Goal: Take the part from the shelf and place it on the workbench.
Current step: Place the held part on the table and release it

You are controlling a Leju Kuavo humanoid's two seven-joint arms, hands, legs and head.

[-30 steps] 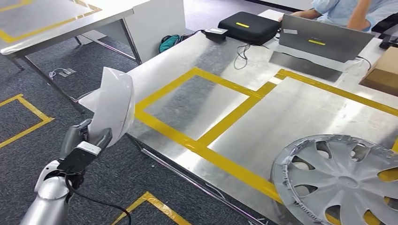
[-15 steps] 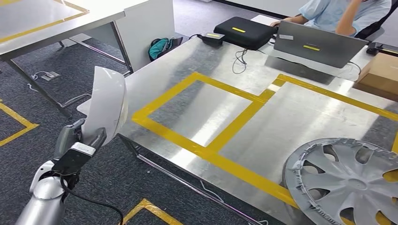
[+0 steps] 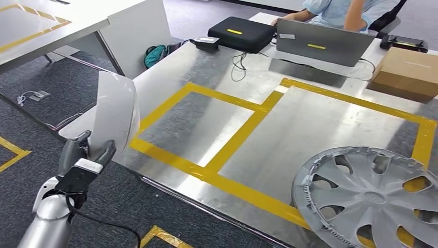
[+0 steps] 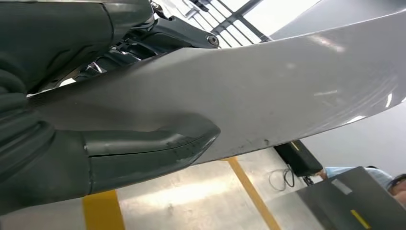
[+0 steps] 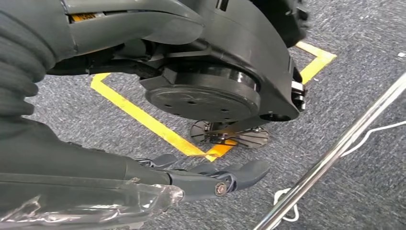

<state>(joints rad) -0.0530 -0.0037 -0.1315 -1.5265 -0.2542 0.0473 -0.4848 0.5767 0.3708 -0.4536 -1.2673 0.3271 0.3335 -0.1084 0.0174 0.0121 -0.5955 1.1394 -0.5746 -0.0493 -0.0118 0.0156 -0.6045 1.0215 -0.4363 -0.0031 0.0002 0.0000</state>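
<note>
Since a second ago the whole head view has swung — that is my camera turning, not the things moving; the box at the far right has come more fully into sight. Nearest me, the left robot hand (image 3: 85, 155) grips the lower end of the part (image 3: 114, 111), a pale grey curved panel held upright just off the near-left edge of the table (image 3: 320, 129). From the left wrist camera I see the thick thumb (image 4: 148, 155) pressed flat against the part's smooth face. The right robot hand (image 5: 210, 179) hangs low over the carpet with nothing in it, its dark fingers (image 5: 239, 172) stretched out straight. On the table's near-right corner lies a grey hubcap (image 3: 369, 199), partly over the yellow tape (image 3: 227, 150). Further back sit a black case (image 3: 241, 33), a laptop (image 3: 323, 44) and a cardboard box (image 3: 405, 72), with a person (image 3: 341, 8) seated behind.
</note>
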